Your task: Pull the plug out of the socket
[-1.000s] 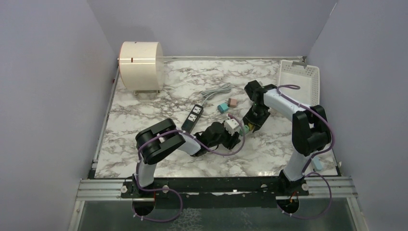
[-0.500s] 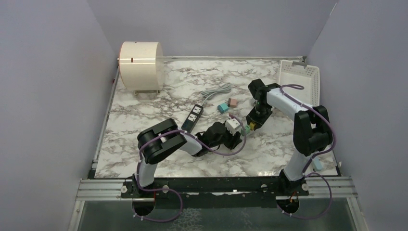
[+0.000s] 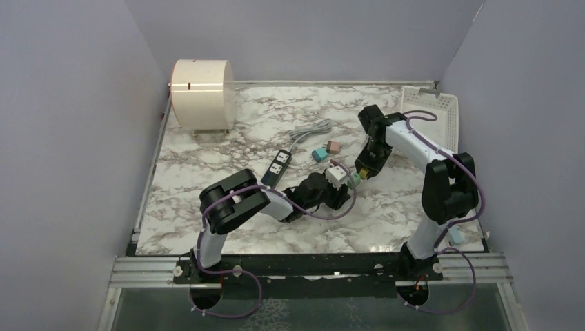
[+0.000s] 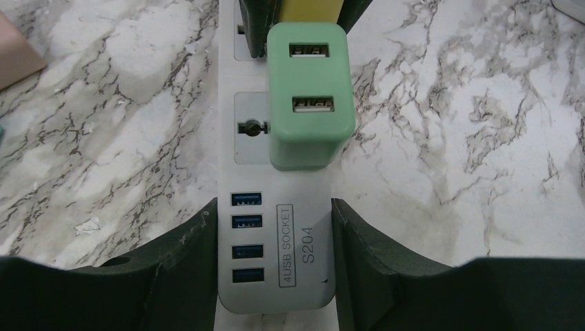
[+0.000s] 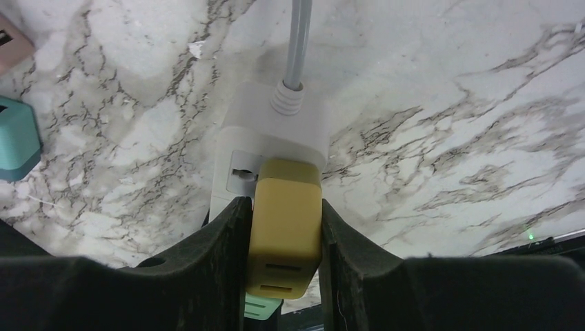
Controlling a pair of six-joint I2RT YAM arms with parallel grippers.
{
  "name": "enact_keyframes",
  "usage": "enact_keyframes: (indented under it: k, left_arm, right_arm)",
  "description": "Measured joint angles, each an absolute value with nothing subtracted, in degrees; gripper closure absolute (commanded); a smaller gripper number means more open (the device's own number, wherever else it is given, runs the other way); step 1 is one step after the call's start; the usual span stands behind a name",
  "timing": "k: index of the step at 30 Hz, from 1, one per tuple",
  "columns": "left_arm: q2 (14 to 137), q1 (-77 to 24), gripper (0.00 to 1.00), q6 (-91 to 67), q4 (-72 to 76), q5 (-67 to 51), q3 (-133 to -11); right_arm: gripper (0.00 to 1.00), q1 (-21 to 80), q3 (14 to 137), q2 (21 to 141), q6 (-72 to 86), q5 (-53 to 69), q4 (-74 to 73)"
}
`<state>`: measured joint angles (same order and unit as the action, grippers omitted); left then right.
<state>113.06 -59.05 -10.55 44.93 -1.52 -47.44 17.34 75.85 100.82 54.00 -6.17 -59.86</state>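
One change, right jaws newly closed on yellow plug (image 5: 285, 227)

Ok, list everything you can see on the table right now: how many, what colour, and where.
white power strip: one, white, table centre
green plug: one, green, on the white strip's middle
yellow plug: one, yellow, at the strip's cable end
black power strip: one, black, left of centre
grey cable: one, grey, behind the black strip
teal plug: one, teal, loose behind the white strip
pink plug: one, pink, beside the teal one
cream drum: one, cream, far left corner
white basket: one, white, far right corner
table: one, marbled white-grey
left gripper: one, black, clamping the white strip
right gripper: one, black, clamping the yellow plug
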Motion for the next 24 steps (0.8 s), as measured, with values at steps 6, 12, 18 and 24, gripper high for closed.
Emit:
enact_keyframes:
  k: [6, 12, 18, 24]
  left_arm:
    - [113.06, -58.94, 1.00, -10.57, 46.28, 1.10, -48.38]
    - [113.06, -58.92, 1.00, -10.72, 46.96, 2.66, -49.47]
    - [113.06, -59.02, 1.00, -11.20, 43.77, 2.44, -49.74]
    - [111.90, -59.40, 1.00, -12.01, 40.91, 2.76, -49.74]
  right_arm:
    - [0.99, 17.23, 80.18, 100.73, 46.24, -6.00, -60.75]
    - [0.99, 17.12, 83.81, 101.60, 42.59, -5.78, -62.89]
    - [0.99, 16.95, 80.31, 101.60, 43.11, -5.28, -59.81]
    - [0.99, 16.93, 80.23, 102.10, 43.20, -4.58, -60.25]
